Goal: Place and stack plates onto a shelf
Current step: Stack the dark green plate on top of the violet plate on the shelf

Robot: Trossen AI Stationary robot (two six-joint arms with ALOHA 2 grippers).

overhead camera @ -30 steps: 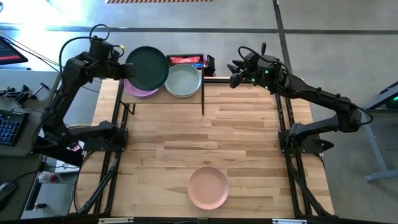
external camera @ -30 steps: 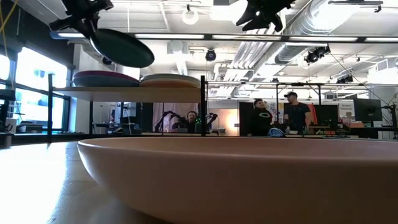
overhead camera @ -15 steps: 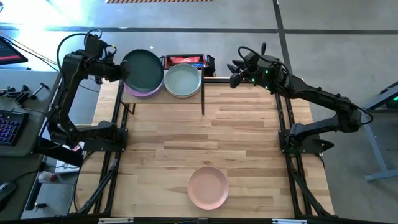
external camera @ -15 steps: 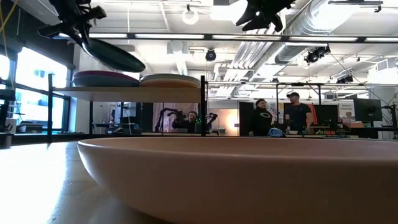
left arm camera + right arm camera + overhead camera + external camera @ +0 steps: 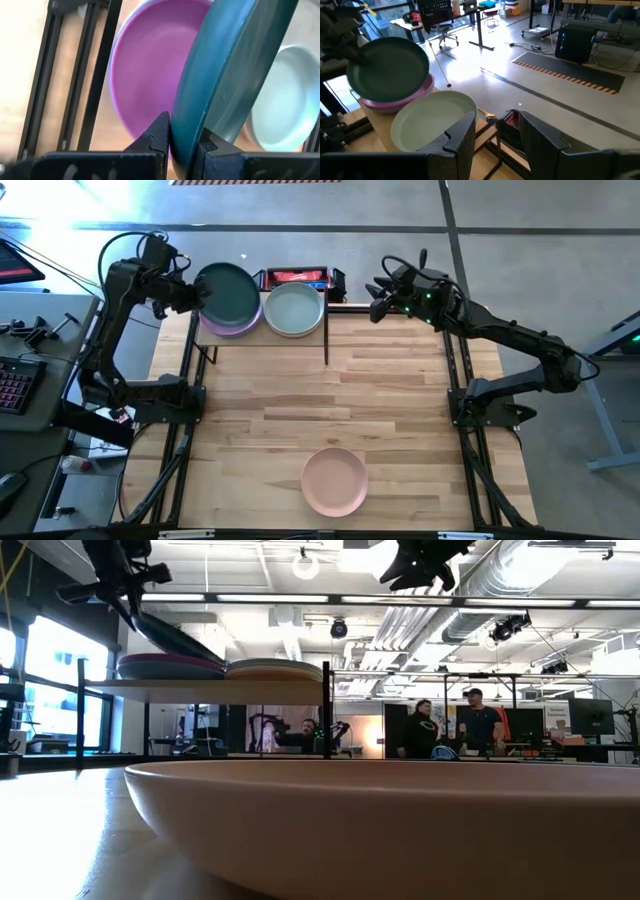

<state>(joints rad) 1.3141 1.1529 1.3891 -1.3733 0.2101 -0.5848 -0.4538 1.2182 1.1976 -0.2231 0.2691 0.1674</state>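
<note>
Matte round teal plate (image 5: 228, 293) clamped in left fingers (image 5: 159, 131).

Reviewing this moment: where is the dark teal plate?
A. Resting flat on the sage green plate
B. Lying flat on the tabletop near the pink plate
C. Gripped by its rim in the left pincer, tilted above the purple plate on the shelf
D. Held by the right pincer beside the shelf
C: the left pincer clamps the rim of the dark teal plate, which tilts above the purple plate on the shelf.
</note>
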